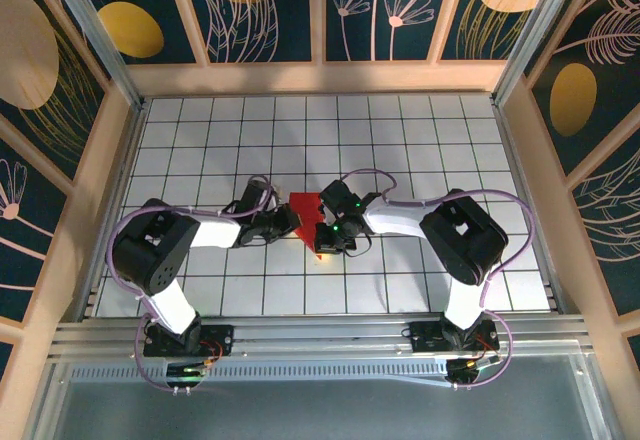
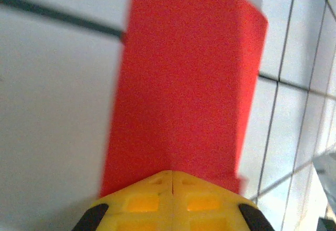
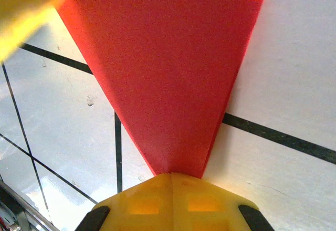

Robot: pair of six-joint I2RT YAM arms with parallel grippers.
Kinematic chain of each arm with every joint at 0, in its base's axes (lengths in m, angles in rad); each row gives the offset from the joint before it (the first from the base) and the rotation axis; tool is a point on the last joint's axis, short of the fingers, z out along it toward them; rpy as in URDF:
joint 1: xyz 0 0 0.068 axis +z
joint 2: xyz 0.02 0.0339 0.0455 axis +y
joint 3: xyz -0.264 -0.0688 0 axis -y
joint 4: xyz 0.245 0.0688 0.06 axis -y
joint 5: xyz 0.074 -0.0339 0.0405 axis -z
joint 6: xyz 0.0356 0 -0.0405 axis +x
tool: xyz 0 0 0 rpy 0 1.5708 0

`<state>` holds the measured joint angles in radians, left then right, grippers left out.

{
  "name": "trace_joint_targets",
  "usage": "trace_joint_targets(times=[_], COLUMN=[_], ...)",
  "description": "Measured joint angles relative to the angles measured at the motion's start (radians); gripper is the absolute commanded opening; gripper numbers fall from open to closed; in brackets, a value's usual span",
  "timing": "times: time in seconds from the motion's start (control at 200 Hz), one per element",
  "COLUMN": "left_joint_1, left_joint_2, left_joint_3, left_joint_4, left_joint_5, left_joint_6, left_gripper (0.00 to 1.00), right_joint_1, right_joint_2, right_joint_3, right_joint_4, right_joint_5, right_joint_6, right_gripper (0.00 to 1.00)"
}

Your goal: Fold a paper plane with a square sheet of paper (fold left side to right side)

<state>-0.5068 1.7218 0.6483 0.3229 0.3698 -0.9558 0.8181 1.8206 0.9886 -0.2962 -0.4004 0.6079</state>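
From above, the red sheet of paper [image 1: 304, 207], already folded into a narrower shape, sits at the middle of the white grid table [image 1: 420, 140], between the two arms. The left gripper [image 1: 290, 222] meets its left edge and the right gripper [image 1: 325, 235] covers its lower right part. The black gripper bodies hide the fingertips, so the jaw gap cannot be read from this view, and much of the paper's lower end is covered too. In the left wrist view, the left gripper [image 2: 172, 177] has its yellow fingers [image 2: 142, 202] pressed together with only a thin seam between them. The red sheet of paper [image 2: 184, 84] runs straight up from their tips, apparently pinched there, and its far end is blurred and cut off by the frame. In the right wrist view, the right gripper [image 3: 172, 178] is likewise closed tight, with the narrow end of the red sheet of paper [image 3: 168, 73] tapering into its tips. The wide end runs out of frame, and a blurred yellow shape [image 3: 26, 5] covers the upper left corner, too soft to identify.
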Motion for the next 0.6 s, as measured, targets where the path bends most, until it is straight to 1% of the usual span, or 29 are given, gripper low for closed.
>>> trace_joint_targets(times=[0.175,0.395,0.475,0.601], left_joint_1=[0.055,0.068,0.069,0.069], left_joint_2=[0.006,-0.001,-0.034,-0.138], left_joint_3=[0.032,0.041,0.041,0.035], left_joint_4=[-0.039,-0.062,-0.075,-0.076], left_joint_5=[-0.048,-0.069,-0.072,-0.052], left_joint_6=[0.035,0.065,0.079,0.107], left_gripper=[0.03,0.04,0.04,0.05], right_joint_1=[0.0,0.002,0.002,0.002], right_joint_2=[0.0,-0.005,-0.006,-0.007], right_joint_3=[0.0,-0.002,-0.003,-0.003], right_joint_4=[0.0,0.0,0.002,0.002], right_joint_5=[0.0,0.008,0.008,0.01], right_joint_6=[0.0,0.0,0.0,0.0], right_gripper=[0.0,0.0,0.0,0.0])
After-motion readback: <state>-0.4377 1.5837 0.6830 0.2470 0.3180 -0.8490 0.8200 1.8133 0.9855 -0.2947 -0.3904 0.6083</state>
